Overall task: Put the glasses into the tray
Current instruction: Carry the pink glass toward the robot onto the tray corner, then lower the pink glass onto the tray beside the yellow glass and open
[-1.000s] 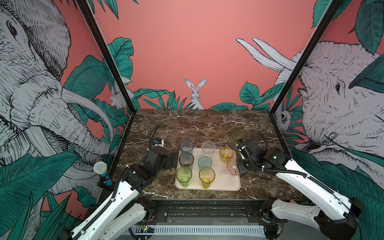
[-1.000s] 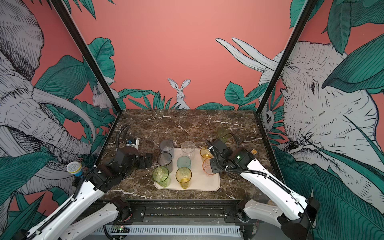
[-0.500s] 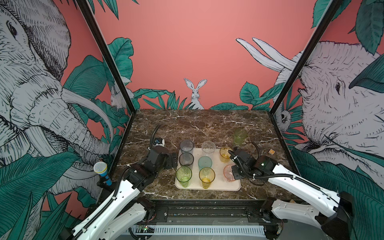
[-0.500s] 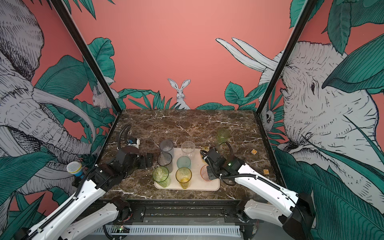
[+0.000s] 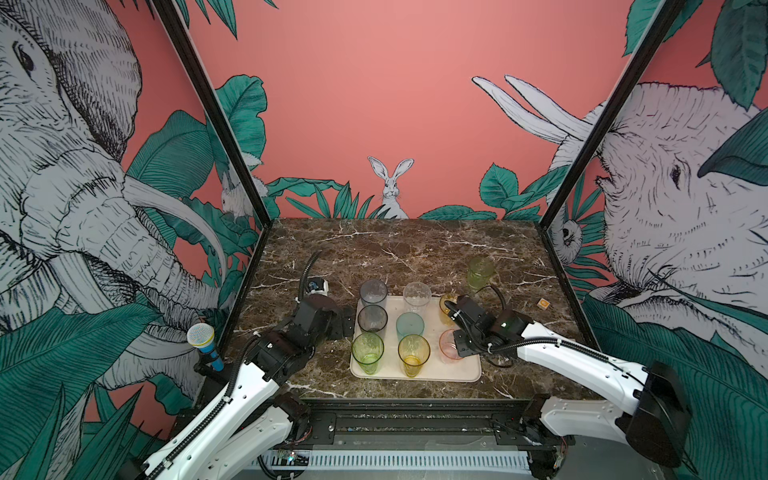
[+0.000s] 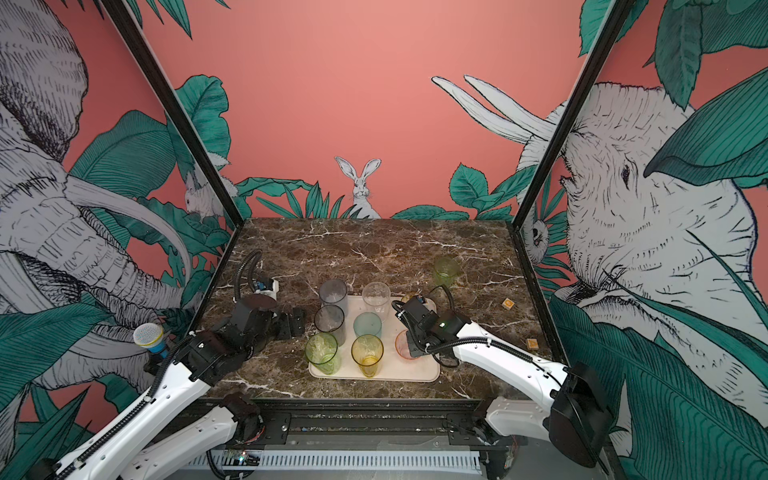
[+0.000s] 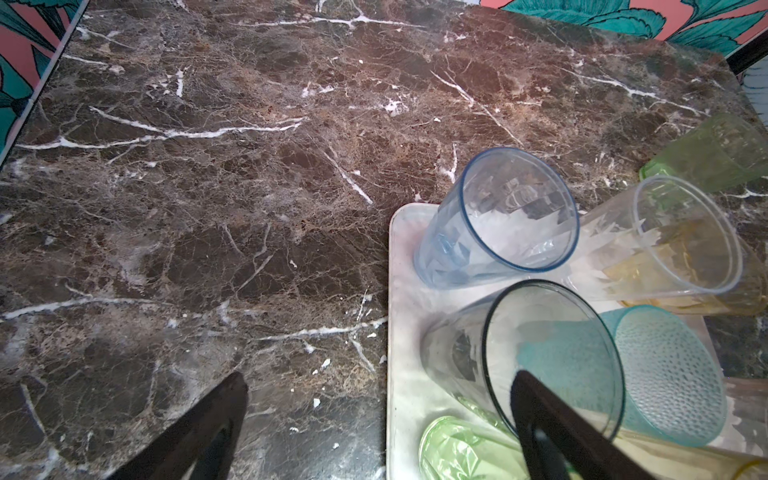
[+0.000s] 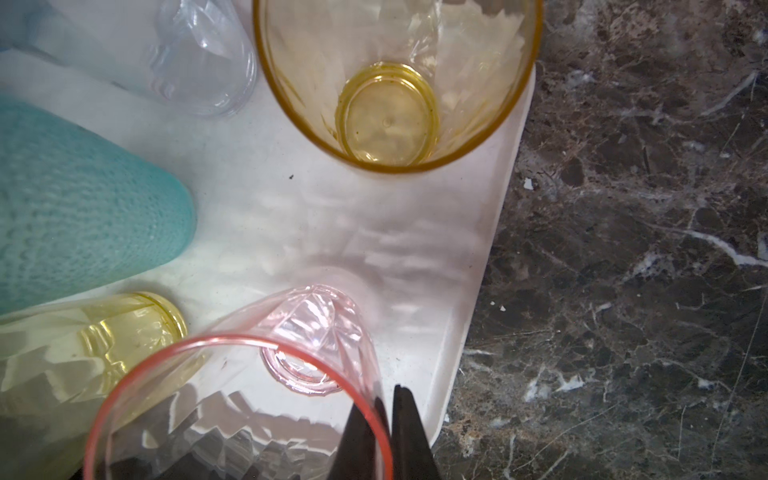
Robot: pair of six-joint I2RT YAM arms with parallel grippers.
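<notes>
Pink glass [image 8: 316, 328] rim pinched by right gripper [image 8: 388, 401], at tray [image 8: 415, 232] right side; resting or lifted, can't tell. Left gripper [image 7: 376, 380] wide, empty, beside tray. Both top views half-hide the glass.

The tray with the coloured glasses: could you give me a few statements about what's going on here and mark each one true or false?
1. One green glass stands on the table, outside the tray. True.
2. The right arm's jaws pinch the rim of the pink glass. True.
3. The teal glass lies on its side. False: the teal glass stands upright in the middle of the tray.
4. The left arm's jaws hold a grey glass. False: they are wide open and empty, beside the tray.
5. The yellow glass stands at the tray's near edge. True.
</notes>
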